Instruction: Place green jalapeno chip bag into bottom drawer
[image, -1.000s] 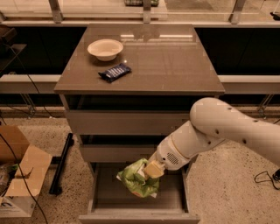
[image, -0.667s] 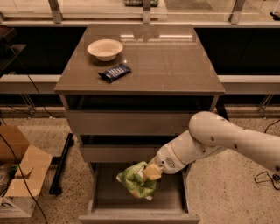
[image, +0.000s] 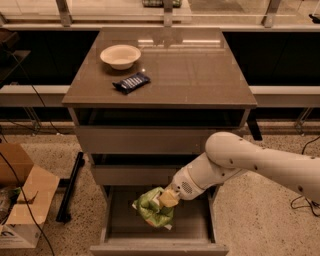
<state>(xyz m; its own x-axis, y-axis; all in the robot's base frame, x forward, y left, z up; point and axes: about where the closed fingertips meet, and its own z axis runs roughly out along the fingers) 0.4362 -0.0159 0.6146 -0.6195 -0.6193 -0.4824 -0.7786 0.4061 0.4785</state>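
Note:
The green jalapeno chip bag (image: 152, 209) is crinkled, bright green with a whitish panel, and hangs from my gripper over the open bottom drawer (image: 195, 227), left of its middle. My gripper (image: 167, 199) comes in from the right on the white arm and is shut on the bag's upper right side. The drawer is pulled out below two other drawers of the grey-brown cabinet.
On the cabinet top (image: 200, 70) stand a white bowl (image: 120, 55) and a dark blue snack bar (image: 131, 83). An open cardboard box (image: 22, 200) sits on the floor at left, with a black bar (image: 70, 187) beside the cabinet. Cables lie at far right.
My arm has dropped a little and the bag has gone slightly lower toward the bottom drawer. The grip on the bag is unchanged.

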